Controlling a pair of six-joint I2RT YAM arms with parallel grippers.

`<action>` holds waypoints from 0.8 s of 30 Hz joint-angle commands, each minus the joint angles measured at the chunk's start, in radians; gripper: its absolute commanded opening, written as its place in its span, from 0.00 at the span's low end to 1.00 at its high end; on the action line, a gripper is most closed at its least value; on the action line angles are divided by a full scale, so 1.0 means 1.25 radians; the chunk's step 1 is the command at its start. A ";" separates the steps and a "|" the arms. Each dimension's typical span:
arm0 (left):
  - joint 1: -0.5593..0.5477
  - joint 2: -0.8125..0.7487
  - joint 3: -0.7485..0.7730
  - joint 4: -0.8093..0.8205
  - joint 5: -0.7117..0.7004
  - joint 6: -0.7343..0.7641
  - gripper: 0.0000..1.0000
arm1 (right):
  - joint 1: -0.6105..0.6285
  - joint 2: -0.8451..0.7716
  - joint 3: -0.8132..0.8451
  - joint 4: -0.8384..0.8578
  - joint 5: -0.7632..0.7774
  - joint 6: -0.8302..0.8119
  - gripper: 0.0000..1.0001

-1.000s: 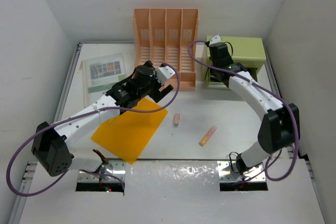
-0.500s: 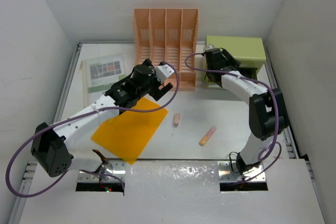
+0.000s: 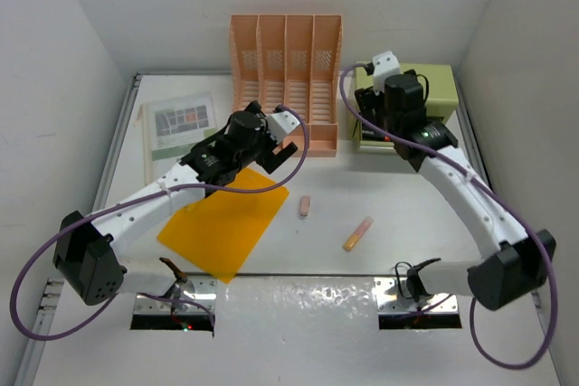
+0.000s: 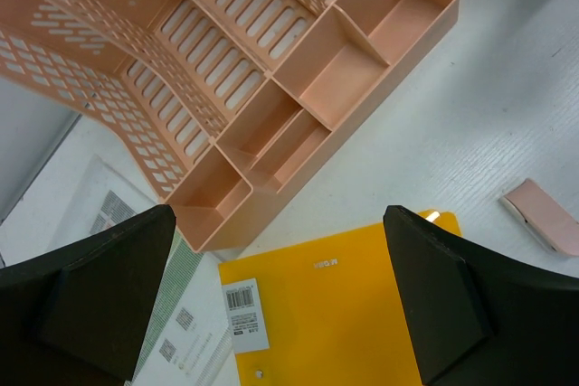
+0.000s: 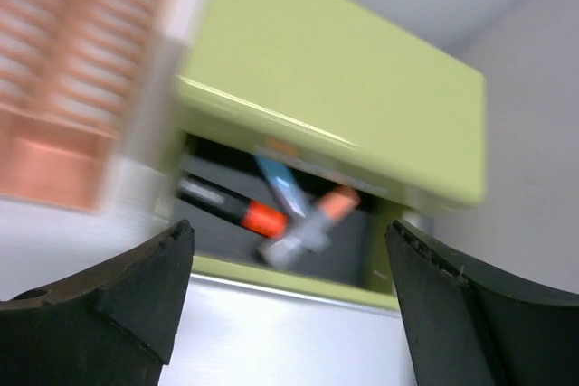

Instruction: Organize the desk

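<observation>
We see the white counter (image 3: 398, 196) spreading out beneath and in front of the peach file rack (image 3: 287, 70), which stands upright near its far edge. Just to the right of the rack sits a green drawer box (image 3: 439, 83), its lower compartment open at the front.

The right end effector (image 5: 288, 228) hovers before that box, to the right of the rack. Its fingers are spread wide with nothing between them. In its blurred wrist view we make out a black-and-orange marker (image 5: 226, 207) lying in the compartment among other things too smeared to name.

The left end effector (image 4: 279, 223) hangs just in front of the rack's foot, likewise spread wide and holding nothing. Below it, in front of the rack and to its left, a yellow-orange folder (image 3: 226, 223) lies flat on the counter.

A printed sheet (image 3: 179, 124) lies to the left of the rack. A small pink block (image 3: 305, 206) lies in front of the rack. A peach stick (image 3: 358, 233) lies further forward and to the right, apart from the block.
</observation>
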State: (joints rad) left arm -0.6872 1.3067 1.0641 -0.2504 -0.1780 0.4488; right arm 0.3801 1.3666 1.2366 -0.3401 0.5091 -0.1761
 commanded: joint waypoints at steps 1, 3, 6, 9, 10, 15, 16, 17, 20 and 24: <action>0.009 -0.028 0.003 0.032 0.004 0.007 1.00 | -0.002 -0.055 -0.079 -0.013 -0.205 0.174 0.83; 0.010 -0.034 0.004 0.031 0.005 0.005 1.00 | -0.002 -0.091 -0.129 -0.019 -0.250 0.291 0.79; 0.010 -0.043 0.000 0.032 0.005 0.005 1.00 | 0.000 -0.137 -0.259 -0.021 -0.310 0.470 0.78; 0.010 -0.050 -0.006 0.038 0.000 0.007 1.00 | 0.032 -0.211 -0.432 0.017 -0.294 0.626 0.81; 0.010 -0.051 -0.008 0.043 -0.001 0.008 1.00 | 0.060 -0.230 -0.506 0.029 -0.281 0.660 0.82; 0.010 -0.060 -0.014 0.049 -0.004 0.012 1.00 | 0.098 -0.320 -0.629 -0.053 -0.194 0.780 0.86; 0.010 -0.062 -0.016 0.051 -0.002 0.013 1.00 | 0.097 -0.330 -0.644 -0.060 -0.197 0.800 0.86; 0.010 -0.064 -0.016 0.053 0.001 0.013 1.00 | 0.100 -0.341 -0.675 -0.056 -0.223 0.808 0.84; 0.010 -0.064 -0.019 0.057 0.000 0.014 1.00 | 0.102 -0.323 -0.714 -0.015 -0.290 0.838 0.83; 0.010 -0.066 -0.018 0.054 0.000 0.014 1.00 | 0.116 -0.252 -0.707 0.014 -0.303 0.824 0.79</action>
State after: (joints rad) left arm -0.6868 1.2602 1.0458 -0.2276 -0.1761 0.4656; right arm 0.5091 1.0157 0.3389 -0.3878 0.1581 0.8177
